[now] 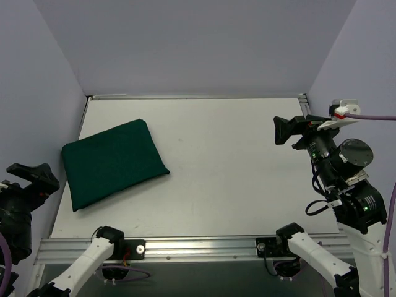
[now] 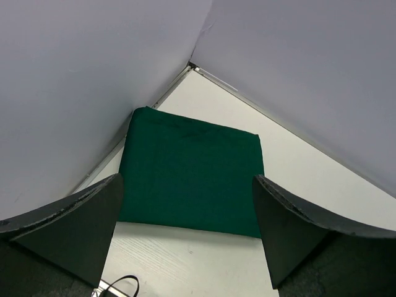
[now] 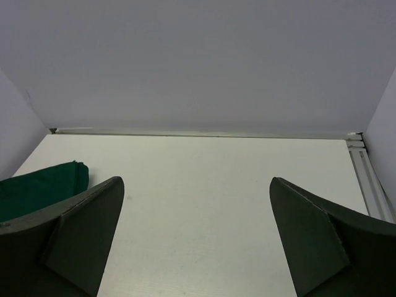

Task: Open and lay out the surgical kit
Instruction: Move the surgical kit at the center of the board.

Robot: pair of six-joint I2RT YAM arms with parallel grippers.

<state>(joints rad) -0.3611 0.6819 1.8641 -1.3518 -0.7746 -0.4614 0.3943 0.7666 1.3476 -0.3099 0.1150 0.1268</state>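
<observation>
White tabletop carries the dark green surgical kit, which we see folded shut, ahead of and framed between the wide, empty jaws of the left gripper and left of the equally wide, empty jaws of the right gripper.

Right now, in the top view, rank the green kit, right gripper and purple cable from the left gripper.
1. green kit, beside the left gripper, on the left.
2. right gripper, across on the right side.
3. purple cable, far right edge.
</observation>
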